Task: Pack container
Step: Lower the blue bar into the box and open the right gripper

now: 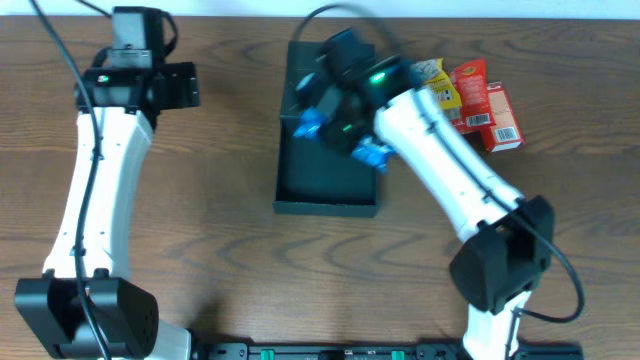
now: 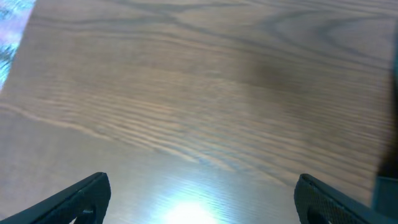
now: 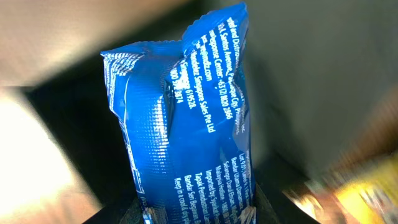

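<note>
The container (image 1: 327,195) is a matte black rectangular box lying open in the middle of the table, its flap lid at the far end. My right gripper (image 1: 342,138) is over the box and shut on a blue snack packet (image 3: 186,124), whose ends show blue on both sides of the wrist (image 1: 308,127). In the right wrist view the packet stands up between the fingers with the dark box (image 3: 81,137) behind it. My left gripper (image 2: 199,199) is open and empty above bare wood at the far left (image 1: 160,85).
Small red cartons (image 1: 490,110) and a yellow packet (image 1: 440,85) lie right of the box at the far side. The right arm (image 1: 450,170) crosses diagonally from the near right. The left arm (image 1: 95,190) runs along the left.
</note>
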Tool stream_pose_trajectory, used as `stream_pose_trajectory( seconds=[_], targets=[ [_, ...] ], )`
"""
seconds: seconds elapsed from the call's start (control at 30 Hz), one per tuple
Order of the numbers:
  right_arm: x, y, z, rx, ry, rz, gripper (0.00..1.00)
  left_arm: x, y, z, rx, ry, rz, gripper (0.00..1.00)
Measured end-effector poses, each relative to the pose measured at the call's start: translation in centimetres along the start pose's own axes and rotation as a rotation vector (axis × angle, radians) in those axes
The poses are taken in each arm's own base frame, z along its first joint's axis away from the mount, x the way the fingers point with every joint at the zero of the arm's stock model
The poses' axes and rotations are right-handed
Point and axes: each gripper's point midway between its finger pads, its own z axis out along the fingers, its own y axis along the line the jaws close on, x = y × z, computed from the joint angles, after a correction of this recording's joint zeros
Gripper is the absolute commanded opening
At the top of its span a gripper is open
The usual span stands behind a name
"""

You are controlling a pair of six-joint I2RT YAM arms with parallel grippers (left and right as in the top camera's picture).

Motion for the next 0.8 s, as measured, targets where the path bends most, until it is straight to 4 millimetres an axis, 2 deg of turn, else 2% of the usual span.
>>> stream_pose_trajectory(
  seconds=[0.07,0.13,0.33,0.6,0.8],
  targets=[
    [-0.5,2.5,0.1,-0.028,0.013,-0.078,0.32,0.2,1.2,0.2,-0.016,0.011,-0.014,0.95],
    [-0.5,3.5,0.2,-0.040,0.025,-0.116,0.32,0.3,1.8,0.3,-0.022,0.019,-0.019,0.95],
    [-0.1,3.9,0.9,-0.072,0.024,-0.137,0.37,0.4,2.1,0.5,-0.014,0.021,-0.006,0.95],
    [2.2,5.4,4.6,-0.135,0.066,-0.140,0.39,0.3,1.9,0.5,0.001,0.017,0.011,0.95],
    [3.2,6.0,5.9,-0.162,0.077,-0.137,0.40,0.0,1.8,0.5,0.003,0.007,0.011,0.95]
  ],
)
